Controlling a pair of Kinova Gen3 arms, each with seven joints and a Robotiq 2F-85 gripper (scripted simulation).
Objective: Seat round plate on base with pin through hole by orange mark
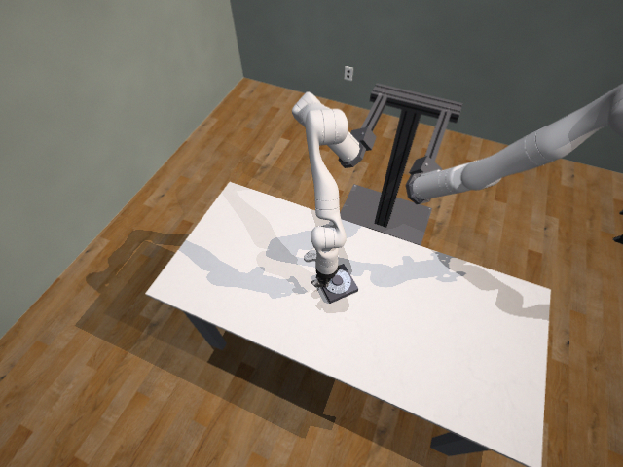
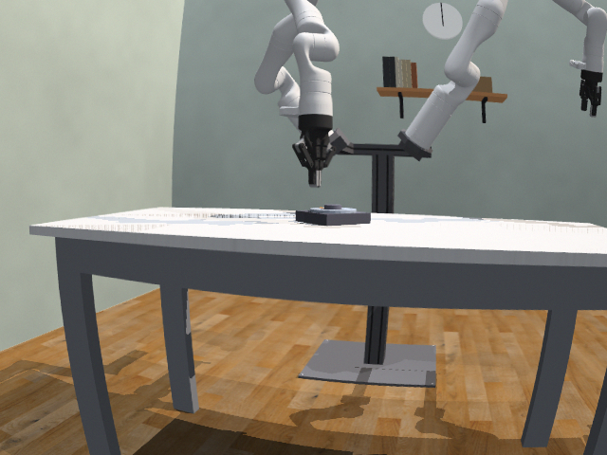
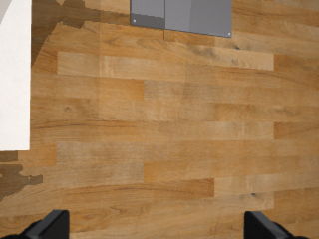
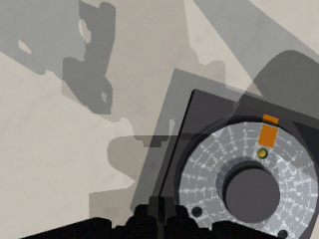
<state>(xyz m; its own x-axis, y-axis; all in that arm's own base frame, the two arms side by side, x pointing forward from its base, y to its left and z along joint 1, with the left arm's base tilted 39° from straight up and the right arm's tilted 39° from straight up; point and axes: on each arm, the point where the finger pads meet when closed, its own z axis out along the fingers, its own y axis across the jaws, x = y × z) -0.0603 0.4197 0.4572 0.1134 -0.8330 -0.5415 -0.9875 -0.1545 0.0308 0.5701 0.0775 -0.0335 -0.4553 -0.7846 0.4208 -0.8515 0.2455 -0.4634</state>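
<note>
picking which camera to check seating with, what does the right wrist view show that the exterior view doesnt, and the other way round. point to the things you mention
Only the right wrist view: a brass pin [image 4: 262, 153] showing in the hole next to the orange mark [image 4: 267, 135], and two dark open holes in the plate.

Only the exterior view: the left tool [image 2: 590, 100], open and off to the side, plus a wall clock [image 2: 442, 21].

Both: the round plate [image 2: 349, 209] [image 4: 201, 179] on the dark base [image 2: 333, 217] [image 4: 204, 107], and the right tool [image 2: 314, 185] [image 4: 160, 213], shut.

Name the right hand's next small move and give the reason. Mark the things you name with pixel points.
Probably lift the right hand [image 2: 314, 185] [image 4: 160, 213] straight up and away: it is shut on nothing, above the base [image 2: 333, 218] [image 4: 204, 107], and the pin [image 4: 262, 153] shows in the hole beside the orange mark [image 4: 268, 135], with the plate [image 4: 201, 171] looking seated.
</note>
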